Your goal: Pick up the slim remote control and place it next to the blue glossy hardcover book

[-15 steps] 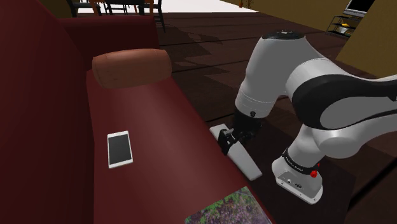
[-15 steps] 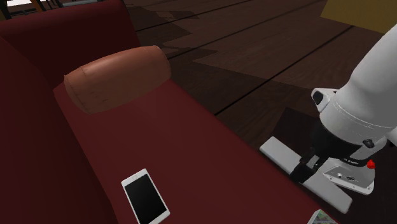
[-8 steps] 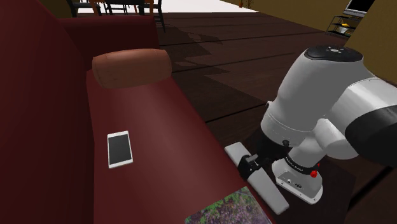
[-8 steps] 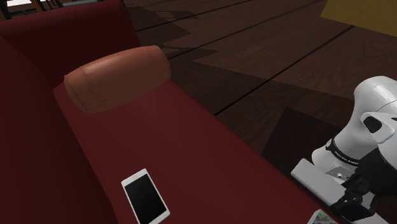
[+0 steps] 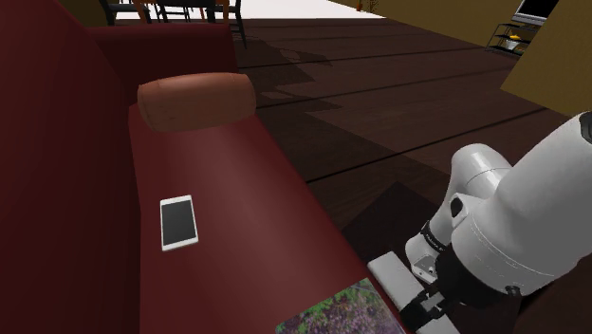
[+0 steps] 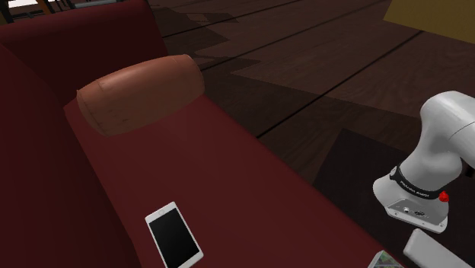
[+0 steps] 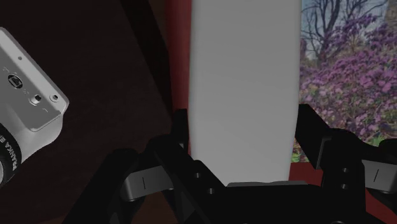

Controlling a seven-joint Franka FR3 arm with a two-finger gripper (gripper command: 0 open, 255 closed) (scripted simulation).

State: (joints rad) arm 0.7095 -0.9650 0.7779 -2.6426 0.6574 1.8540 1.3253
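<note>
— Where's the remote (image 7: 245,89), and how will it handle?
— You have it in the jaws, lifted over the sofa's (image 5: 237,190) front edge. In the shoulder view the book (image 5: 332,313) lies near it, at about 8 o'clock. I judge it light, stiff and smooth-sided, so it could slip or pivot. Hold across the narrow width, on the long edges.
— And the jaws?
— Clenched on the remote, parted only by its width, one finger pressing each long edge.
</note>
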